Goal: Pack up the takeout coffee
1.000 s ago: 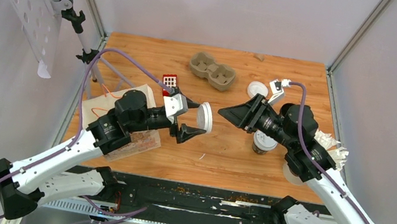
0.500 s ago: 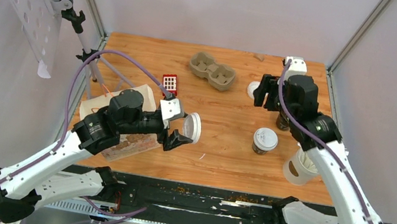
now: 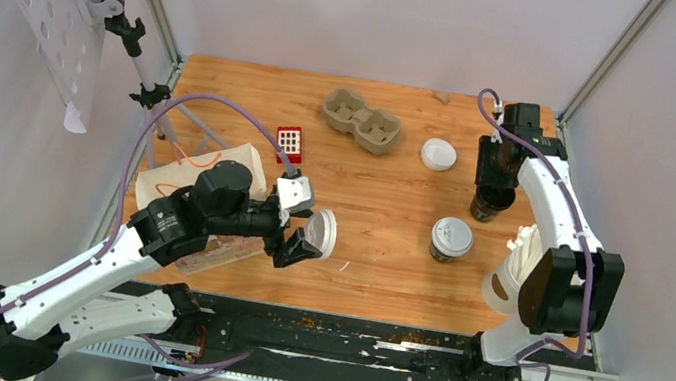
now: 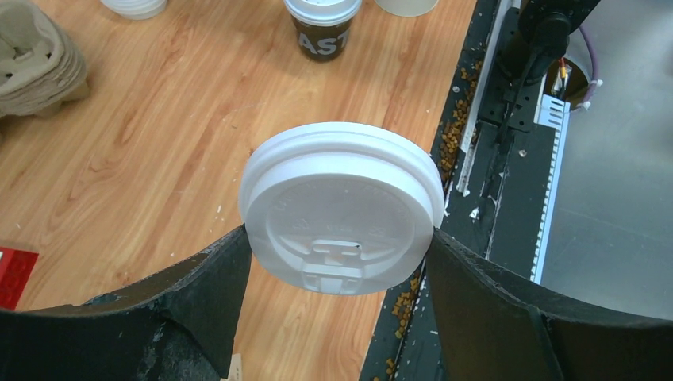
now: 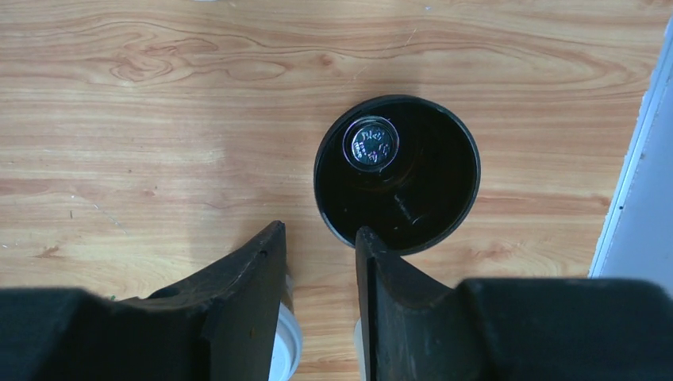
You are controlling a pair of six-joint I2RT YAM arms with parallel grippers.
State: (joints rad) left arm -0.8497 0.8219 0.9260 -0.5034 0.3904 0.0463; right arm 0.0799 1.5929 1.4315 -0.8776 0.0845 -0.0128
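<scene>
Takeout coffee: one dark-sided cup with white plastic lid (image 3: 451,238) stands on wooden desk (image 3: 375,257), not yet in grey-brown moulded pulp tray (image 3: 361,120) (nothing seated there). Second dark cup (image 5: 397,171) lidless. Left hand (image 4: 341,242) clenches round white lid (image 4: 341,202). Right hand (image 5: 319,230) above lidless cup, part-open, gripping nothing.
</scene>
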